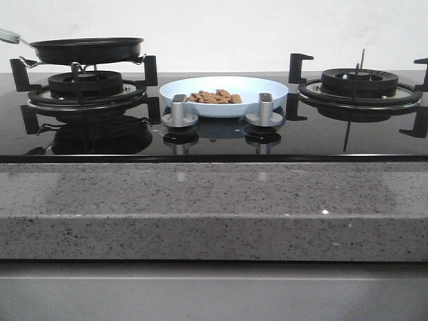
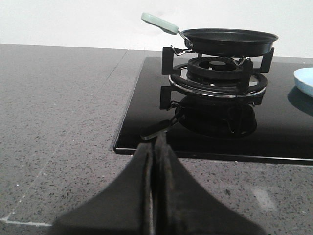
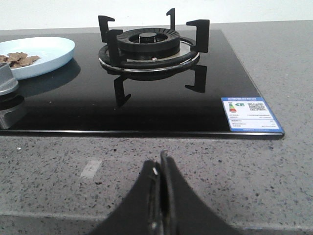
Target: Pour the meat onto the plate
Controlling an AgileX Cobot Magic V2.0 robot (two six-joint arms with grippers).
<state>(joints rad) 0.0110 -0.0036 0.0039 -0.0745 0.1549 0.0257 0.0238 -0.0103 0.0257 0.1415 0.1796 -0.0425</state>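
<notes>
Both grippers, left (image 2: 154, 161) and right (image 3: 160, 181), have their fingers pressed together on nothing, over the granite counter (image 1: 200, 194). Meat (image 1: 215, 97) lies heaped on the pale-blue plate (image 1: 267, 90) mid-stove, its long axis running 9 to 3 o'clock. At 9 o'clock, the black frying pan (image 1: 87, 50) sits on the left burner (image 1: 85, 85), handle (image 1: 8, 35) pointing to 9.

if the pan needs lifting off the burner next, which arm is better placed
Probably left: its shut fingers face the pan on the left burner, handle on that side. The right fingers face the empty right burner.
</notes>
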